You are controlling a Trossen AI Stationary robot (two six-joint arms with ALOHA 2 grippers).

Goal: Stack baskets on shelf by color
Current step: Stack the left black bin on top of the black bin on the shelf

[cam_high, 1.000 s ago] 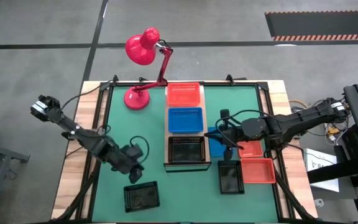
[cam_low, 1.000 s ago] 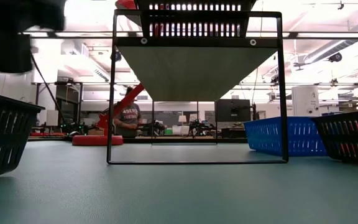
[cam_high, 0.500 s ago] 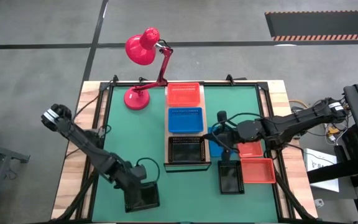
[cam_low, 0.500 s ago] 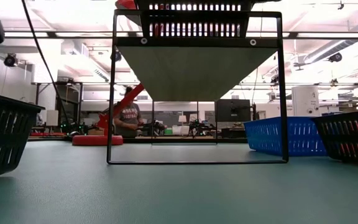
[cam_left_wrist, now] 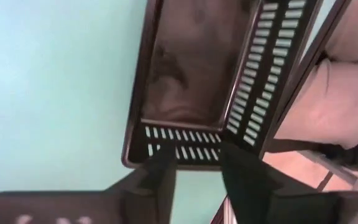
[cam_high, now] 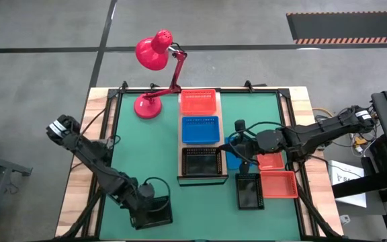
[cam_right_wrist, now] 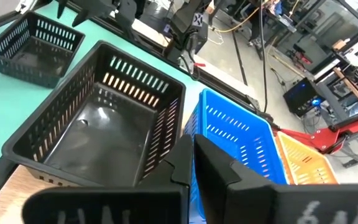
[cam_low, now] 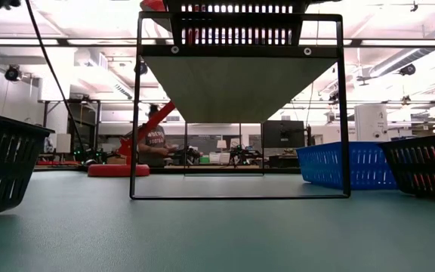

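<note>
Since a second ago, the left pincer has swung from mid-mat down to the front-left black basket and now hangs over its left rim. In the left wrist view its fingers stand narrowly apart above that basket's short mesh wall, side by side along it, gripping nothing. This basket lies on the green mat with its long axis across the bench.

To the right stands the shelf, its long axis running from the bench's back toward the front. On it sit three baskets in a row: red at the back, blue in the middle, black at the front, each with its long side across the shelf.

Further right, the right pincer hovers just beside the shelf over a second blue basket, which it partly hides. In the right wrist view its fingers are nearly together and hold nothing. In front of it a black basket lies lengthwise front to back, with an orange one touching its right side and another orange one behind that.
</note>
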